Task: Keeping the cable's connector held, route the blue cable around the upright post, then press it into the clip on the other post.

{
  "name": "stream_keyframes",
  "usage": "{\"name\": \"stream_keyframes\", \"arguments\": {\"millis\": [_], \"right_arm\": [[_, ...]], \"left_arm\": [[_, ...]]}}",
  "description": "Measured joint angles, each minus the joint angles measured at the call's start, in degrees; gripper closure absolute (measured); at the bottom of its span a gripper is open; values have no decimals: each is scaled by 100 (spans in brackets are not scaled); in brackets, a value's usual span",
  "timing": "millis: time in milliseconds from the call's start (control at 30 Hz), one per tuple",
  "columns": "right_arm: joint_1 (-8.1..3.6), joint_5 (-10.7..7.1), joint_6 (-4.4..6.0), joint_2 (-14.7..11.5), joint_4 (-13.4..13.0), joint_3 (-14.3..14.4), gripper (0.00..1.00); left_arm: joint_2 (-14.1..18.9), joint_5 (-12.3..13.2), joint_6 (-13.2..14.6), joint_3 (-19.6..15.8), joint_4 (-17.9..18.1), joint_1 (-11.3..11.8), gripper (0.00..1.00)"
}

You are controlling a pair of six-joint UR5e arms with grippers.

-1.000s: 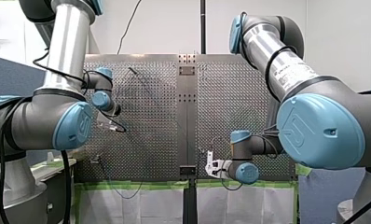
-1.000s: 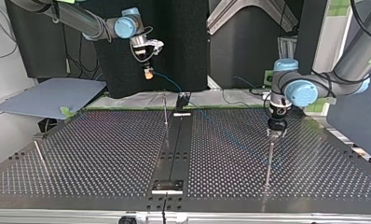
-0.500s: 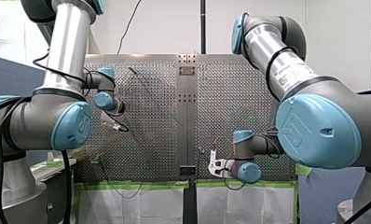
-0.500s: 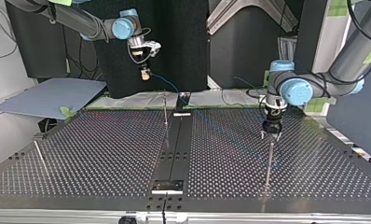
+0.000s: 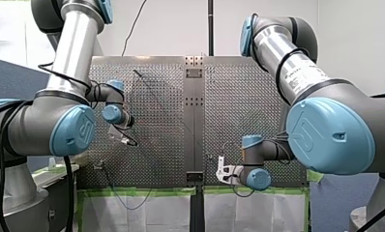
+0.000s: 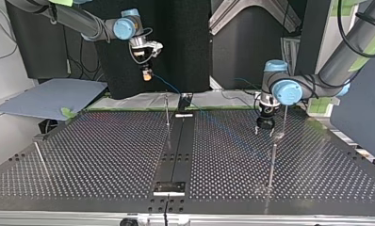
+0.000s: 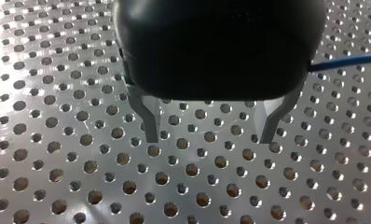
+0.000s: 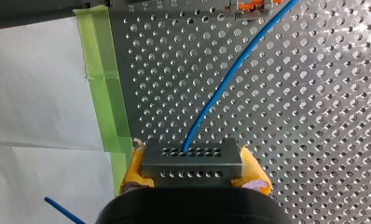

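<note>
Hovering where green tape [image 8: 104, 84] edges the perforated table [image 7: 58, 140], my right gripper [image 8: 193, 170] pinches the grey connector [image 8: 192, 156] between yellow pads, and the blue cable [image 8: 230, 79] runs ahead across the holes. My left gripper [image 7: 209, 138] hangs spread over bare table near a thin post [image 6: 272, 160], whose clip is too small to discern.

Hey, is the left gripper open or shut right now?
Open. In the left wrist view the left gripper has its metal fingers apart over the table, nothing between them.
</note>
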Motion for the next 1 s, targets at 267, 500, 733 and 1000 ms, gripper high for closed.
{"name": "stream_keyframes", "arguments": {"millis": [267,500,733,1000], "right_arm": [[16,0,0,6,0,0,100],[22,-1,0,9,-6,0,100],[28,-8,-14,12,-4,1,100],[36,-3,-18,17,-8,0,100]], "left_arm": [[-16,-156,-40,0,298,-58,0],[-67,-316,-287,0,442,-125,0],[-172,-447,-191,0,453,-135,0],[-177,-570,186,1,377,-153,0]]}}
